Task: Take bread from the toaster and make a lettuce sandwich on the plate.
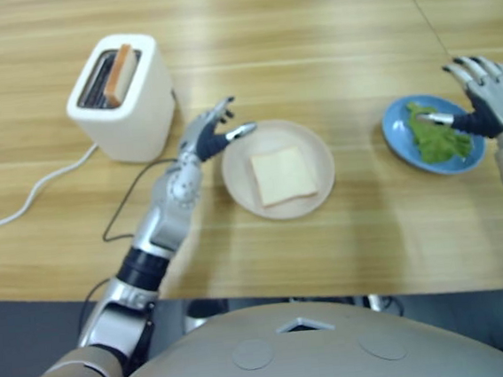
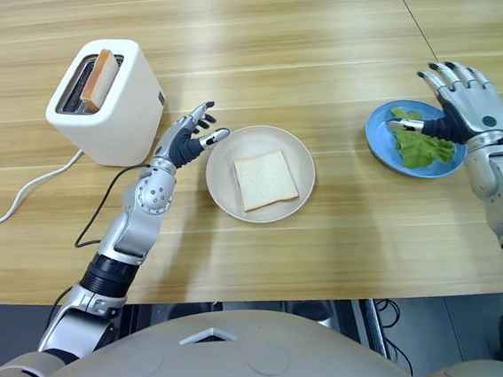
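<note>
On the wooden table (image 2: 309, 40), a white toaster (image 2: 115, 108) holding one toast slice (image 2: 98, 78) stands beside the left hand (image 2: 184, 140), fingers spread and empty, near the cream plate (image 2: 297, 153) bearing bread (image 2: 264, 180); the right hand (image 2: 467, 110), open, hangs over the blue dish (image 2: 379, 145) of lettuce (image 2: 417, 148).

The wooden table (image 1: 307, 23) has pale, streaked grain. A white cord (image 1: 29, 196) lies on it well to the left of the left hand (image 1: 213, 132) and runs off the view's left edge. A thin black cable (image 1: 114, 211) loops on the wood nearer than that hand and to its left. A dark seam (image 1: 416, 3) crosses the tabletop beyond the right hand (image 1: 492, 98), a little to its left. Dark floor (image 1: 24, 326) shows past the table's near edge.
</note>
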Controlling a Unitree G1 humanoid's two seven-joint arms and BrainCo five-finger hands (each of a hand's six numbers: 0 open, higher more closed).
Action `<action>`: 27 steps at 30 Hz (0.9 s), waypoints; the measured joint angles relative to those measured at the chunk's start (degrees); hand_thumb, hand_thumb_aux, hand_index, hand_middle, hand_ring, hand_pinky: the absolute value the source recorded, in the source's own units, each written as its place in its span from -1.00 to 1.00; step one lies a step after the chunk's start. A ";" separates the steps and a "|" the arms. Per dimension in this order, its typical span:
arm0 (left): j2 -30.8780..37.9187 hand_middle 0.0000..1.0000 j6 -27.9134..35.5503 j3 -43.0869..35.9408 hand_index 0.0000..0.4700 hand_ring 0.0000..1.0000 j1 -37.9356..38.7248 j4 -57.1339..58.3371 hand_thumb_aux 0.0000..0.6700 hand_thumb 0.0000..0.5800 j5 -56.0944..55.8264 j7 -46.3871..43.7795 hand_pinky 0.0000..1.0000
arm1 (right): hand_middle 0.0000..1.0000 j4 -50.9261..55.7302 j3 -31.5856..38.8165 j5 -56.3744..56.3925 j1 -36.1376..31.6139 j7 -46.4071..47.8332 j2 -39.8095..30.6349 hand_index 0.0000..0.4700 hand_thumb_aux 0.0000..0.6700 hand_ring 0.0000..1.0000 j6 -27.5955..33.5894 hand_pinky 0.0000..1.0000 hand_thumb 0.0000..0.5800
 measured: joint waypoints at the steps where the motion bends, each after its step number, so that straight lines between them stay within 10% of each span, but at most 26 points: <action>1: -0.02 -1.00 0.02 -0.01 -1.00 -1.00 0.00 0.00 -1.00 -1.00 -0.01 -0.28 -1.00 | -1.00 2.80 1.68 -1.69 -0.46 -0.38 -0.63 -1.00 -1.00 -1.00 0.84 -1.00 -1.00; 15: -3.19 -1.00 -0.50 0.38 -1.00 -1.00 1.49 0.92 -1.00 -1.00 -5.92 -5.40 -1.00 | -1.00 36.55 23.62 -9.42 -17.58 -8.52 2.54 -1.00 -1.00 -1.00 1.81 -1.00 -1.00; 16: -3.11 -1.00 -0.55 0.57 -1.00 -1.00 1.49 0.91 -1.00 -1.00 -6.05 -5.45 -1.00 | -1.00 37.95 24.22 -9.02 -18.42 -9.01 2.77 -0.82 -0.81 -1.00 1.75 -1.00 -0.64; 17: -3.11 -1.00 -0.57 0.70 -1.00 -1.00 1.49 0.91 -1.00 -1.00 -6.08 -5.46 -1.00 | -1.00 38.64 24.41 -8.69 -18.66 -9.17 2.83 0.14 0.17 -1.00 1.72 -1.00 0.65; 18: -3.03 -1.00 -0.59 0.97 -1.00 -1.00 1.52 0.91 -1.00 -1.00 -6.13 -5.48 -1.00 | -1.00 39.55 24.93 -8.18 -19.17 -9.34 2.90 0.57 0.60 -1.00 1.54 -1.00 0.92; 19: -2.92 -1.00 -0.59 1.18 -1.00 -1.00 1.52 0.91 -1.00 -1.00 -6.12 -5.48 -1.00 | -1.00 40.08 25.31 -7.79 -19.82 -9.44 2.90 0.96 1.00 -1.00 1.50 -1.00 1.00; 27: -2.81 -1.00 -0.69 1.44 -1.00 -1.00 1.69 0.92 -1.00 -1.00 -6.04 -5.52 -1.00 | -0.98 39.17 26.37 -3.99 -20.01 -10.08 2.89 0.96 1.00 -0.98 0.26 -0.98 1.00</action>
